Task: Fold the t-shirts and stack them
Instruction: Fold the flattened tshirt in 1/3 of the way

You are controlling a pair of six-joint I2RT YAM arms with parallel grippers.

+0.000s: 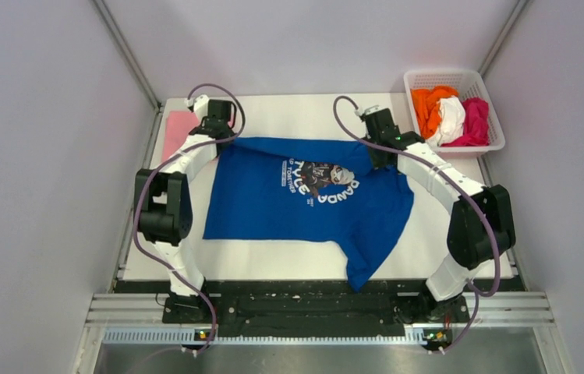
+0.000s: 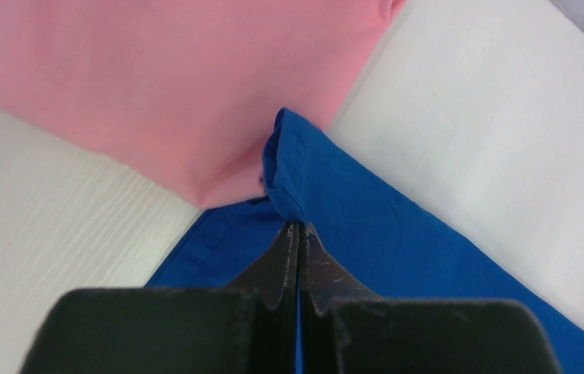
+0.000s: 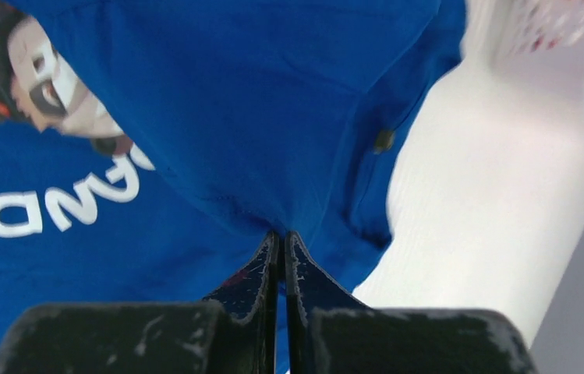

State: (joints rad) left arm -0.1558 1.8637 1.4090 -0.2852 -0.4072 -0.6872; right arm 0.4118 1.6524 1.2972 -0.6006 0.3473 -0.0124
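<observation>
Fingers of our left gripper (image 2: 298,227) pinch the blue tee (image 1: 273,210) at its far left corner, beside the pink tee (image 2: 156,78); our right gripper (image 3: 281,236) clamps its far right edge. We see it spread on the table (image 1: 429,245), print up; other tees (image 1: 451,117) lie in the basket (image 1: 444,73).

The white-shelled left arm (image 1: 195,153) and right arm (image 1: 438,173) carry bulky black joints (image 1: 165,209), looping purple-grey cables (image 1: 218,85) and scuffed black wedge fingers (image 2: 269,269).
</observation>
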